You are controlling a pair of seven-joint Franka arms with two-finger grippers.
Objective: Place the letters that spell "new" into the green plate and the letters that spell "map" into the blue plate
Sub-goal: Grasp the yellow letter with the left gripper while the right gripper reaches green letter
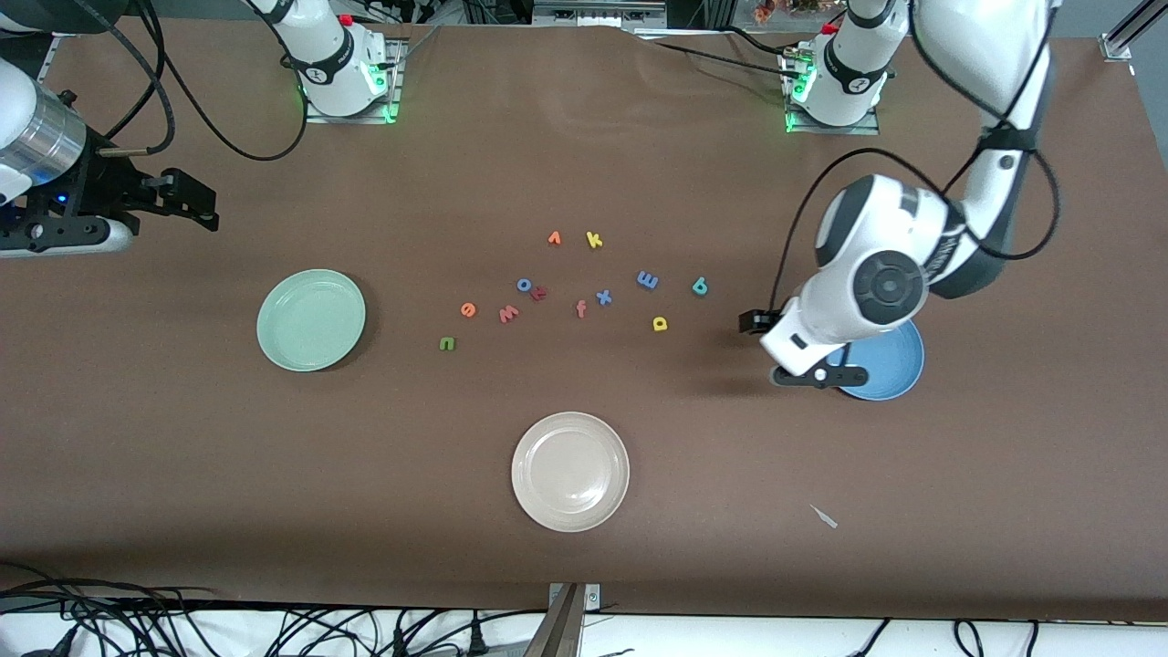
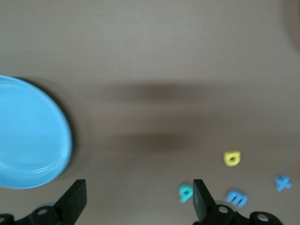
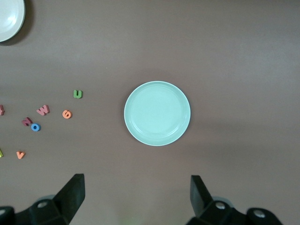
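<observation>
You are dealing with tiny foam letters: light, soft, flat on the bench [image 1: 182,474], easy to flick away and too thin to take from the top face. In my judgement you pinch each one across its narrow width, claw tips right down at the bench surface, and squeeze gently.

Both plates are still empty. Taking the white plate [image 1: 570,471] as dial centre in the front view, the green plate [image 1: 311,319] lies at about ten o'clock and the blue plate [image 1: 890,365] at about two. The letters scatter around twelve: green "n" [image 1: 447,343], orange "e" [image 1: 468,309] and red "w" [image 1: 509,314] toward the green plate; blue "m" [image 1: 647,279], teal letter [image 1: 700,286] and yellow letter [image 1: 660,323] toward the blue plate. Leave "v" [image 1: 554,238], "k" [image 1: 594,240], "o" [image 1: 525,284], "f" [image 1: 581,309] and "x" [image 1: 603,296].

The left claw [image 2: 138,199] hangs low at the blue plate's rim, wrist bent down, jaws wide apart and holding nothing. The right claw [image 3: 136,194] waits high above the bench, looking straight down on the green plate, likewise spread and empty.
</observation>
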